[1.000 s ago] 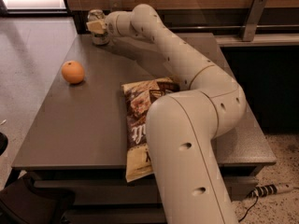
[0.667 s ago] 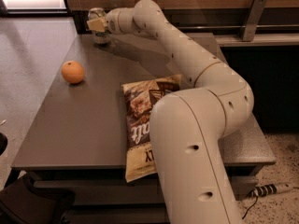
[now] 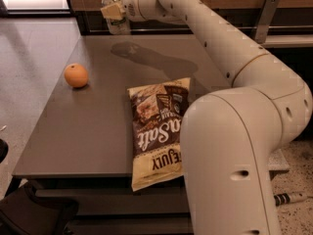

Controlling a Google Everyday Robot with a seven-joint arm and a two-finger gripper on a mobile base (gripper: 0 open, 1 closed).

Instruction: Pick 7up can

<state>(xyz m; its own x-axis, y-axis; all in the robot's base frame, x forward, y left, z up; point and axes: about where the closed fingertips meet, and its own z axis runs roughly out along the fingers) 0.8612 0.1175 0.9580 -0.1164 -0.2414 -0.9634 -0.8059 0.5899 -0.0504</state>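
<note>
The 7up can (image 3: 114, 19) is a small whitish-silver can with a silver top. It is held in the air above the far edge of the grey table (image 3: 88, 126), and its shadow lies on the tabletop below. My gripper (image 3: 113, 11) is at the end of the long white arm that reaches across from the right. It is shut on the can near its top, with one pale finger (image 3: 111, 11) across the can's front.
An orange fruit (image 3: 76, 75) sits on the left part of the table. A brown and yellow chip bag (image 3: 157, 129) lies near the front edge, beside my arm's large white base (image 3: 230, 165). A dark wall runs behind the table.
The gripper has lifted the can off the far edge of the table. The orange and the chip bag have not moved.
</note>
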